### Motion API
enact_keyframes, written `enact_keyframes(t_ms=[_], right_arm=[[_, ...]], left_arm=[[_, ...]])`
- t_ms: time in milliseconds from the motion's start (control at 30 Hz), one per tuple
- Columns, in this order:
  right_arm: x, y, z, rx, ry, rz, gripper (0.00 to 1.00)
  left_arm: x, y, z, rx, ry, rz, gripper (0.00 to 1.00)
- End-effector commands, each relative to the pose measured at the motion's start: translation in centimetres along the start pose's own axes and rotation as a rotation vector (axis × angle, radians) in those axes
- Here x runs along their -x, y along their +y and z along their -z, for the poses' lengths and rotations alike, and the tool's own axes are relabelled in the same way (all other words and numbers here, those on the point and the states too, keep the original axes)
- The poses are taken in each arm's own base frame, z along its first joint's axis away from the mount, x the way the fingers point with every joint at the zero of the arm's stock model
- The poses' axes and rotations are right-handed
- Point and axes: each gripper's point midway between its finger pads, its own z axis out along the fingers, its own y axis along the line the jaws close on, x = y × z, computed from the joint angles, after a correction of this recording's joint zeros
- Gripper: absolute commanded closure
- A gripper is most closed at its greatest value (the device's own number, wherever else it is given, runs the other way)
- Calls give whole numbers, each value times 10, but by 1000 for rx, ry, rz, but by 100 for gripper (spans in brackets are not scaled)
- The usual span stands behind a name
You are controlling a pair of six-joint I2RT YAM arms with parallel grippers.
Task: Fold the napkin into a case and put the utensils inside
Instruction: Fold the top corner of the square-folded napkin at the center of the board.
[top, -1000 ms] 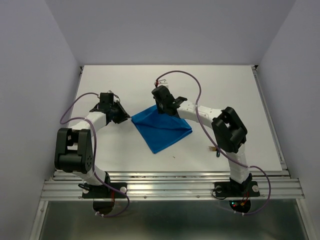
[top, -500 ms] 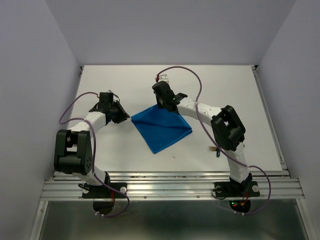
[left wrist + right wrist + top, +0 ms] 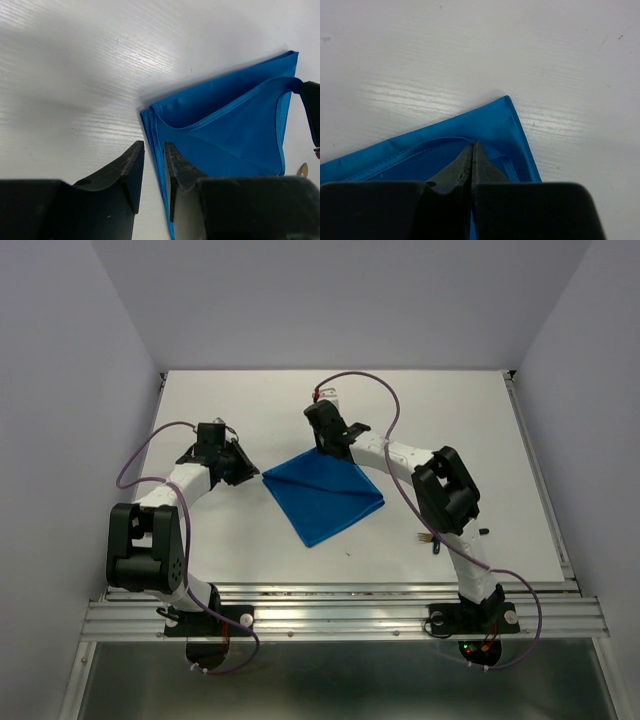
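The bright blue napkin lies folded, its top hem raised.

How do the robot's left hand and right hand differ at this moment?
The left hand stands slightly open and holds nothing; the right hand is shut, pinching a hem of the napkin. The left hand sits by the napkin's left corner, the right hand at its far corner. Both are black and two-fingered.

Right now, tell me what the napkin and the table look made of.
Napkin: thin woven cloth, possibly a synthetic or cotton blend, with a faint sheen. It has stitched hems and lies in soft folds.
Table: hard white board, likely laminate or painted, semi-gloss. It shows fine straight grain lines and a bright glare patch.
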Motion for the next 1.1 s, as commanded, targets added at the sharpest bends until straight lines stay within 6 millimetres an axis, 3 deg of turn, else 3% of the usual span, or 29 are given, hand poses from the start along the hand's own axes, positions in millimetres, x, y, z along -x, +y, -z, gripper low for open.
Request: enact_keyframes(t_ms=[0, 300, 767, 867, 900, 1067], right_arm=[[17, -6, -5, -36, -37, -18, 99], [10, -14, -17, -62, -11, -24, 99], [7, -11, -24, -56, -4, -18, 99], [10, -10, -23, -54, -6, -16, 72], [11, -11, -22, -57, -9, -18, 50], [30, -16, -1, -52, -47, -45, 47]], left_arm=[[20, -25, 18, -68, -58, -50, 66], [14, -30, 11, -72, -34, -72, 66], [10, -56, 11, -108, -19, -110, 65], [8, -61, 9, -115, -13, -116, 66], [8, -65, 9, -121, -12, -119, 66], [2, -73, 2, -122, 6, -133, 66]])
